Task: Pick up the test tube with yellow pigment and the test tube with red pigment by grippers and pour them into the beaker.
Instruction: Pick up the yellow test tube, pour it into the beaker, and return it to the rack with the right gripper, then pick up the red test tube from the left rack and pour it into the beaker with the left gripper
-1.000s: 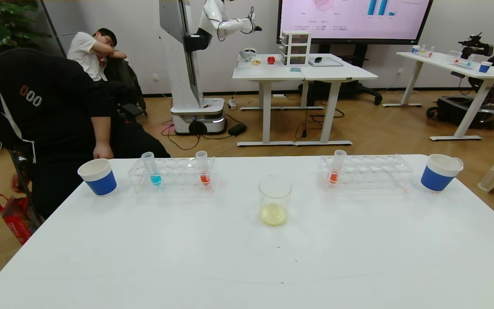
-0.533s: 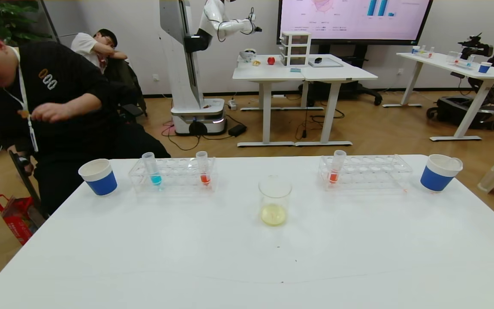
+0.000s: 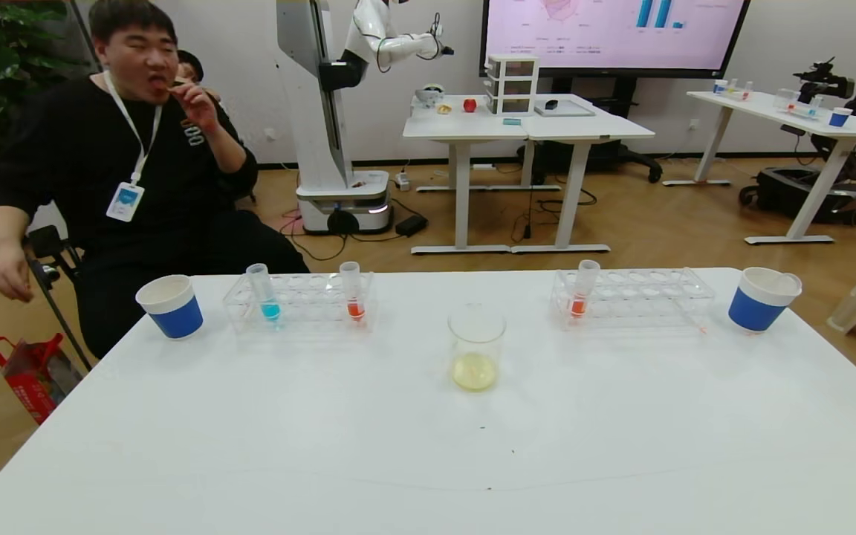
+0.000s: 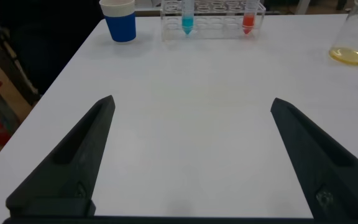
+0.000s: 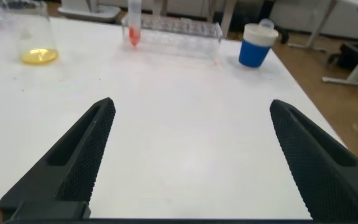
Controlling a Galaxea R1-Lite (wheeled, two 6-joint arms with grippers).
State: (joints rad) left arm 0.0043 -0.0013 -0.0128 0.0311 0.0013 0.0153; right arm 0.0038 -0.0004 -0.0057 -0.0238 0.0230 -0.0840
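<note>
Beaker [image 3: 476, 348] as my landmark, mid-table. Left of it: a paper cup [image 3: 169, 305], then a rack [image 3: 298, 301] holding a blue tube [image 3: 264, 293] and a red-pigment tube [image 3: 352, 290] upright. My left gripper [image 4: 191, 155] hovers short of the beaker, jaws spread wide, holding nothing. The beaker already holds pale yellow liquid; I see no yellow tube. Right: another red tube [image 3: 583, 288] racked, likely staged per arm. Right gripper [image 5: 191, 155] likewise splayed, empty.

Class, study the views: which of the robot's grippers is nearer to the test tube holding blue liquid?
Left. The left gripper hangs open over bare table, with the blue tube in the rack ahead of it. The right gripper, also open, faces the other rack; no blue tube shows in its view.
</note>
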